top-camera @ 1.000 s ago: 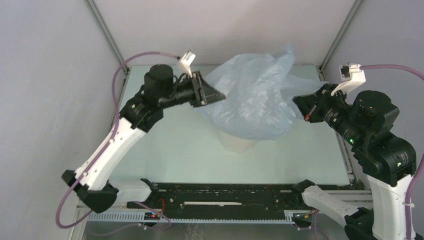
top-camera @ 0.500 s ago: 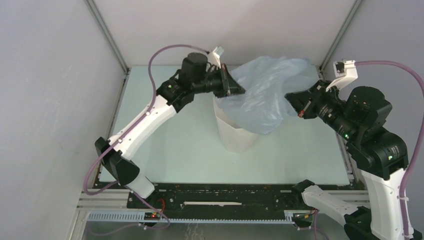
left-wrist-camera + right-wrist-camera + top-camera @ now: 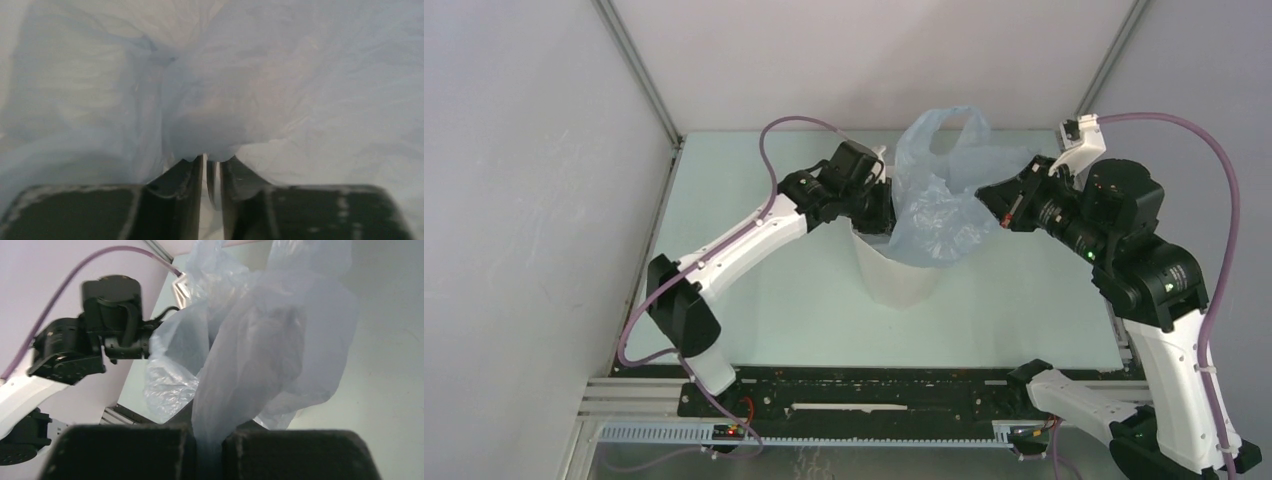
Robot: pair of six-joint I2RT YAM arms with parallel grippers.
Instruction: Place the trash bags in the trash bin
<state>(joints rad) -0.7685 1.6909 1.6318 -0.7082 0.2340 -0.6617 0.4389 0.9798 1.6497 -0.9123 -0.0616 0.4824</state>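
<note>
Boxed in by plain pale-grey panels: back wall, left wall, right wall. Joined at the far corners by slanting aluminium posts. Floored with a pale-green table top, edged nearest by a black rail and a slotted white cable duct. Lit evenly and softly.

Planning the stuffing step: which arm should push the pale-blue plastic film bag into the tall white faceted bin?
Left, probably. The left hand, slightly open at the pale-blue plastic film bag, sits at the rim of the tall white faceted bin; the right hand grips film out past its right side.
</note>
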